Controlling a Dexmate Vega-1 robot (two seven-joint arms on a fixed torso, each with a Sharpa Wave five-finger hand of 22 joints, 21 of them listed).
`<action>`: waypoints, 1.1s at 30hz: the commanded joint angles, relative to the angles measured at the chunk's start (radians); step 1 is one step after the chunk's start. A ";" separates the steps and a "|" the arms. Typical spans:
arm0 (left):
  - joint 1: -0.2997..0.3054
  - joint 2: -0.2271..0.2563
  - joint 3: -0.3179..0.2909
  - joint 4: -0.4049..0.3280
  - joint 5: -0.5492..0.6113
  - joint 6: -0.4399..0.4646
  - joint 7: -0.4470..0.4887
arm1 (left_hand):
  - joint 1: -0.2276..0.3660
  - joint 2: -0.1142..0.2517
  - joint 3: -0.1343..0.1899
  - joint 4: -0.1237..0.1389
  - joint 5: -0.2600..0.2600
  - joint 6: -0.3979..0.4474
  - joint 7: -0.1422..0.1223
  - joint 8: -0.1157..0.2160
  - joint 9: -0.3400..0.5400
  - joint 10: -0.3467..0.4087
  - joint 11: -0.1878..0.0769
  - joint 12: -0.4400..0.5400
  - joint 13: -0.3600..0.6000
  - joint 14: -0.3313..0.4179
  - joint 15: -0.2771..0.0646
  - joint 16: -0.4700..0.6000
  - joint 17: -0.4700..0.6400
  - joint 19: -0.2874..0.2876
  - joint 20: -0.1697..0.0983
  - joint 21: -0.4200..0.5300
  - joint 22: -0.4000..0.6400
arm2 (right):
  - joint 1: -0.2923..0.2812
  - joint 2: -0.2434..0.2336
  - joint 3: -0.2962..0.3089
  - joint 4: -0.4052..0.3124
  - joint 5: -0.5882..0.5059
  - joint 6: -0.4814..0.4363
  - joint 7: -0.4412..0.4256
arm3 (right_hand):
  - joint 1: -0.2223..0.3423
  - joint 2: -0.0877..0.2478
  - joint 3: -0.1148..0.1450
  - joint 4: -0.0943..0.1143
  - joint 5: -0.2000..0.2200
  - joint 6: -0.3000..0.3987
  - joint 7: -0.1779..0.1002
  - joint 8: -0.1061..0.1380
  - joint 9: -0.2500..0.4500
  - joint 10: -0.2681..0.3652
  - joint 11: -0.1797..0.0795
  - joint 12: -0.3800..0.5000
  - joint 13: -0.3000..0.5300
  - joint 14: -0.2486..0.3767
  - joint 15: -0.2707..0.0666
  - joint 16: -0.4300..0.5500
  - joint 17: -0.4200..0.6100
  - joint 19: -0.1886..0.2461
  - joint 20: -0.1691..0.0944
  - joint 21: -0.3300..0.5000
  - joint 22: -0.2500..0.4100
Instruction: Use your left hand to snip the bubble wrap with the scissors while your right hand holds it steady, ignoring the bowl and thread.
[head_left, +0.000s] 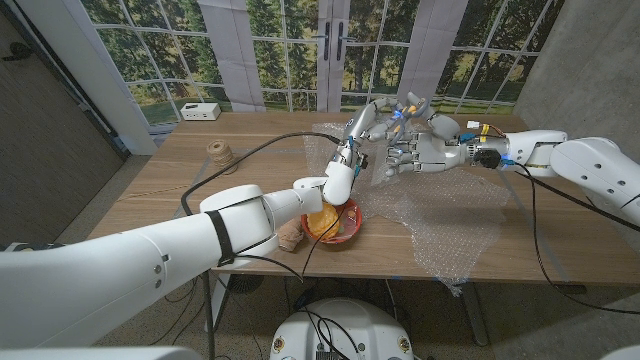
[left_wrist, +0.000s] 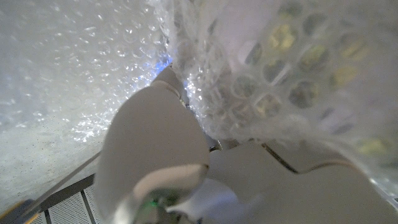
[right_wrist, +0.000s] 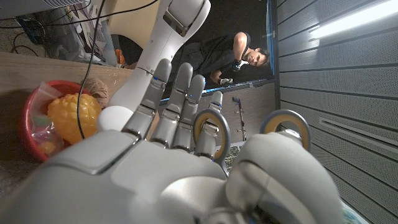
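The bubble wrap (head_left: 450, 225) lies across the table's right half, and its far edge is lifted and crumpled between my two hands. My left hand (head_left: 362, 122) is raised at that edge, and wrap (left_wrist: 74, 56) drapes right over it (left_wrist: 155, 143), so what its fingers hold is hidden. My right hand (head_left: 415, 152) hangs just right of it, fingers toward the left hand. The scissors (head_left: 403, 110), with blue and yellow handles, sit at the top of the right hand. In the right wrist view their loops (right_wrist: 285, 115) ring a finger and the thumb of that hand (right_wrist: 168, 180).
A red bowl (head_left: 348, 232) with yellow and orange things stands under my left forearm, also seen as the bowl (right_wrist: 28, 112). A spool of thread (head_left: 220, 152) and a white box (head_left: 200, 111) are at the far left. A person (right_wrist: 245, 56) shows in the right wrist view.
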 joint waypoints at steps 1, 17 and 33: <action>-0.006 0.004 0.016 0.000 0.023 -0.006 0.045 | 0.010 0.003 -0.006 -0.001 0.003 0.007 -0.002 0.008 0.008 -0.008 0.006 0.009 0.017 -0.007 0.000 0.011 0.000 -0.011 -0.069 0.008 -0.001 | 0.012 -0.003 -0.011 0.000 -0.005 -0.017 -0.003 | -0.009 0.003 -0.002 -0.002 0.001 -0.073 0.076 0.002 0.001 0.006 -0.005 -0.003 -0.002 0.000 -0.040 0.000 -0.001 0.004 0.002 -0.002 0.000; -0.012 0.013 0.037 0.000 0.053 -0.026 0.084 | 0.079 0.001 -0.015 -0.018 0.001 0.099 0.092 0.032 -0.040 0.009 0.012 0.003 0.007 -0.018 0.001 0.018 -0.012 -0.029 -0.071 0.022 -0.005 | 0.036 -0.004 -0.018 0.013 -0.021 -0.020 0.000 | -0.011 0.004 -0.002 -0.001 0.001 -0.078 0.080 0.001 0.001 0.006 -0.004 -0.004 -0.005 0.000 -0.038 0.000 -0.004 0.007 0.001 -0.004 -0.001; -0.019 0.020 0.041 0.002 0.044 -0.015 0.088 | 0.093 0.006 -0.024 -0.011 0.001 0.098 0.093 0.042 -0.032 -0.001 0.010 0.006 0.021 -0.025 0.001 0.020 -0.020 -0.041 -0.070 0.024 -0.008 | 0.061 0.015 -0.043 0.044 -0.010 -0.058 0.003 | -0.011 0.007 -0.001 -0.002 0.001 -0.089 0.082 -0.002 0.001 0.006 -0.004 -0.005 -0.007 0.002 -0.035 0.002 -0.005 0.012 0.000 -0.007 -0.002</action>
